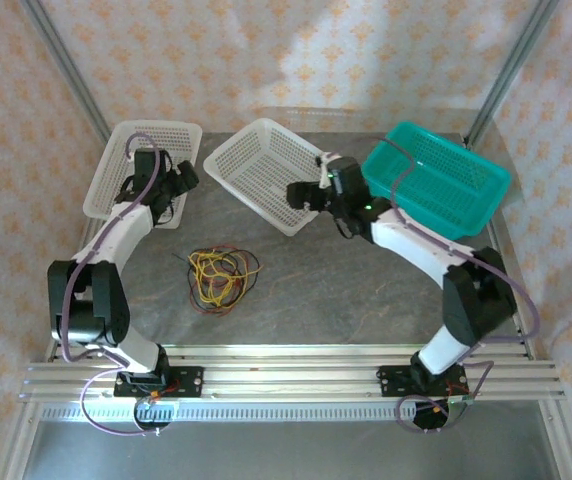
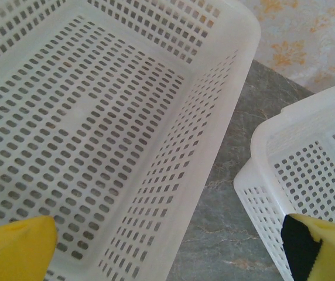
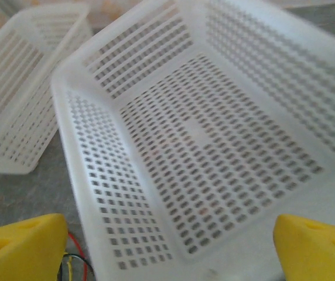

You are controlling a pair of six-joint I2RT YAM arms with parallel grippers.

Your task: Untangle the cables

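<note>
cables (image 1: 222, 277) in one red, yellow and black tangle on the tabletop (image 1: 366, 290), close to the left arm, nearer than the middle basket (image 1: 256, 170) and apart from it. left pincer (image 1: 181, 180) wide apart, empty, over the right edge of the left basket (image 1: 116, 160). right pincer (image 1: 301, 195) apart as well, gripping nothing, over the middle basket's near right rim. in the right wrist view, a bit of cable beside the left finger (image 3: 21, 249). teal basket (image 1: 436, 180) at far right.

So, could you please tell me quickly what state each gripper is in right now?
Left gripper: open, holding nothing.
Right gripper: open, holding nothing.
</note>
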